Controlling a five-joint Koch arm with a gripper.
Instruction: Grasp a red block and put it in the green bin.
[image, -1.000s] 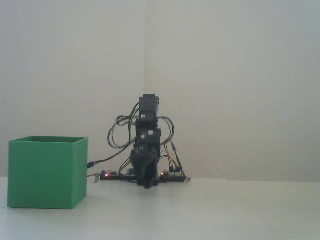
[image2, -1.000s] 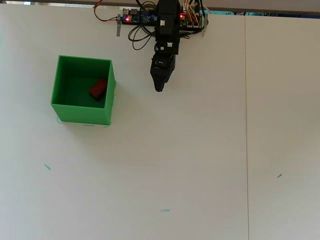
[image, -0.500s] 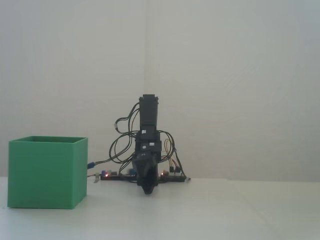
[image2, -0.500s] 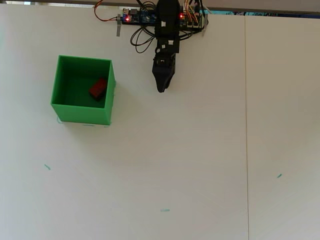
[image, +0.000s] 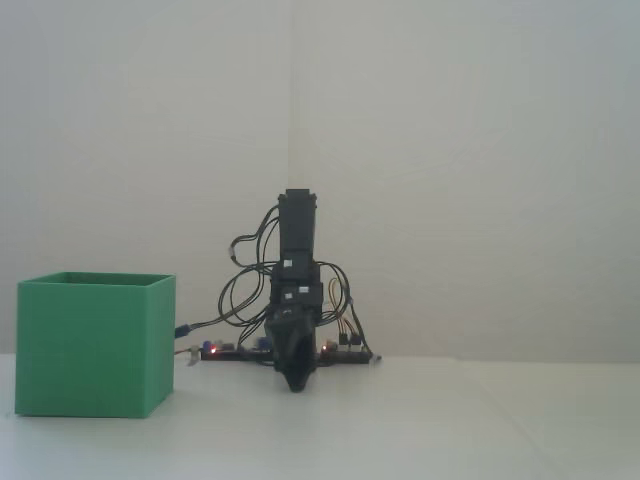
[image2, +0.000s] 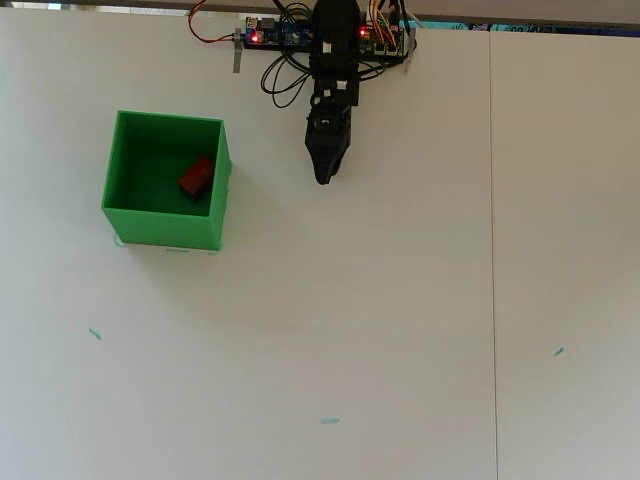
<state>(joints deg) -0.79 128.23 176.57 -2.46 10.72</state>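
The red block (image2: 196, 178) lies inside the green bin (image2: 124, 215), near its right wall in the overhead view. In the fixed view the green bin (image: 92, 345) stands at the left and the block is hidden by its walls. My gripper (image2: 323, 176) is folded close to the arm's base, to the right of the bin and apart from it, with its jaws together and nothing between them. In the fixed view the gripper (image: 294, 383) points down, just above the table.
The arm's base with its circuit board and wires (image2: 290, 35) sits at the table's far edge. A seam (image2: 492, 250) runs down the white table at the right. Small green marks (image2: 329, 421) dot the surface.
The arm sank down slightly over the first half second and the gripper tip shifted a little to the right in the overhead view. Since then it has held still. Bin and block have not moved.
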